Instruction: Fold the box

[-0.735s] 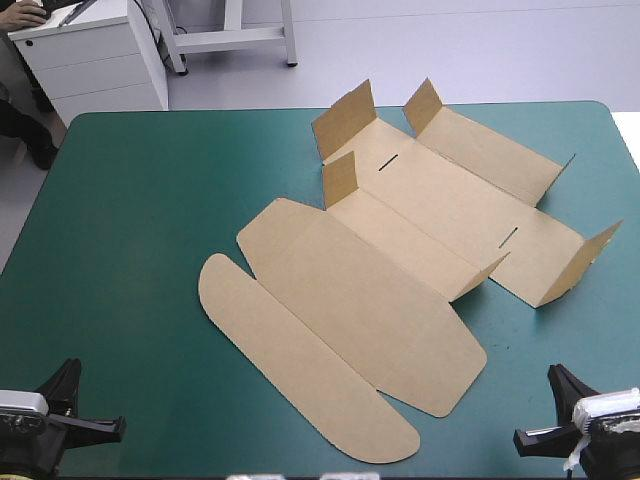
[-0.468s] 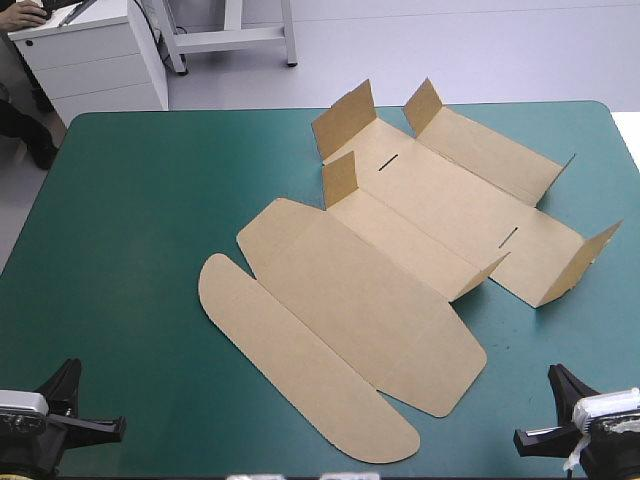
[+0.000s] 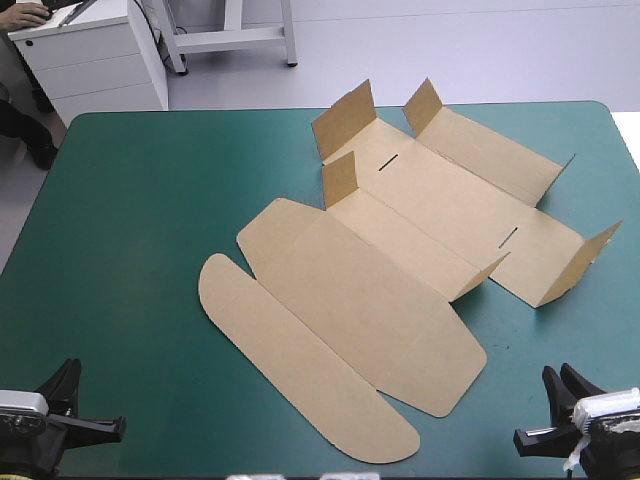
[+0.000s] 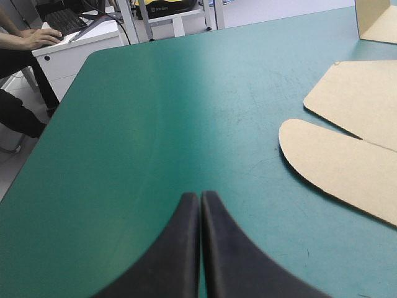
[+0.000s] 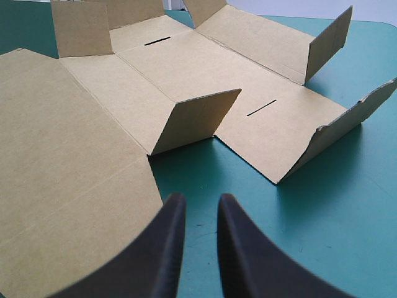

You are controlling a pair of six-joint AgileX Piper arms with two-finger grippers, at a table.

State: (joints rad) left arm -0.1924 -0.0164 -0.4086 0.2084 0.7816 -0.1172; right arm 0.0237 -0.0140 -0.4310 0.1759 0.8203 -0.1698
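The brown box [image 3: 400, 260] lies as a cut sheet across the middle and far right of the teal-green cover. Its long lid panel and rounded flap [image 3: 300, 365] lie flat toward the near edge, and several short side flaps stand up at the far part. My left gripper [image 3: 70, 368] sits at the near left corner, shut and holding nothing; the rounded flap [image 4: 335, 161] lies ahead of it, off to one side of the fingers [image 4: 200, 197]. My right gripper [image 3: 558, 372] is at the near right corner, slightly open and holding nothing. The lid's edge and a raised flap [image 5: 192, 118] lie just ahead of it [image 5: 201, 202].
A broad stretch of bare teal-green cover [image 3: 140, 210] spreads left of the box. A white cabinet [image 3: 90, 55] stands beyond the table's far left corner. A narrow strip of cover [image 3: 590, 310] separates the box from the table's right edge.
The right gripper's fingers have parted a little; just before they met in one point. The box and the left gripper have not moved.
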